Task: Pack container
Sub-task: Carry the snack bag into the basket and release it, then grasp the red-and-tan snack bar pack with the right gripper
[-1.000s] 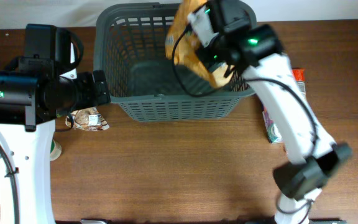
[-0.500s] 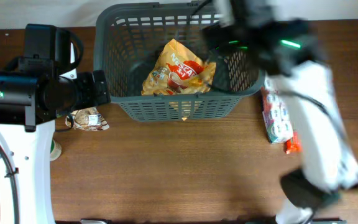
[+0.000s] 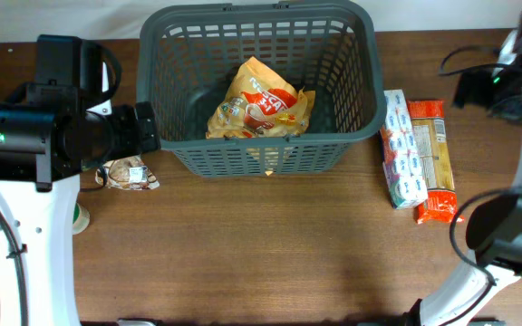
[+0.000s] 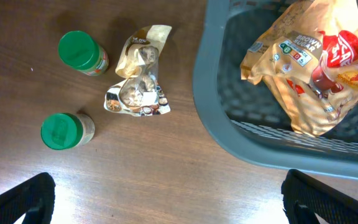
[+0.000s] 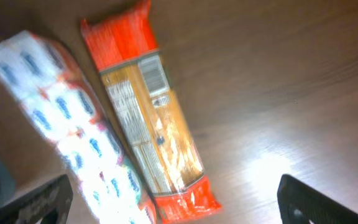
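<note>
The container, a dark grey slotted basket (image 3: 261, 158), stands at the back middle of the table; its left rim (image 4: 207, 106) shows in the left wrist view. An orange-yellow bag of brown sugar (image 3: 259, 101) (image 4: 309, 68) lies loose inside it. My left gripper (image 4: 173, 208) is open over bare wood left of the basket, holding nothing. My right gripper (image 5: 179, 208) is open and empty, above a long orange packet (image 5: 148, 112) right of the basket.
The orange packet (image 3: 433, 158) and a white pack with blue print (image 3: 401, 149) (image 5: 67, 124) lie side by side right of the basket. Left of it are a crumpled foil packet (image 3: 130, 174) (image 4: 138, 81) and two green-lidded jars (image 4: 79, 51) (image 4: 61, 130).
My right gripper opened and let go of the orange-yellow bag, which dropped into the basket. The right arm then swung away to the right. The left arm has not moved.
</note>
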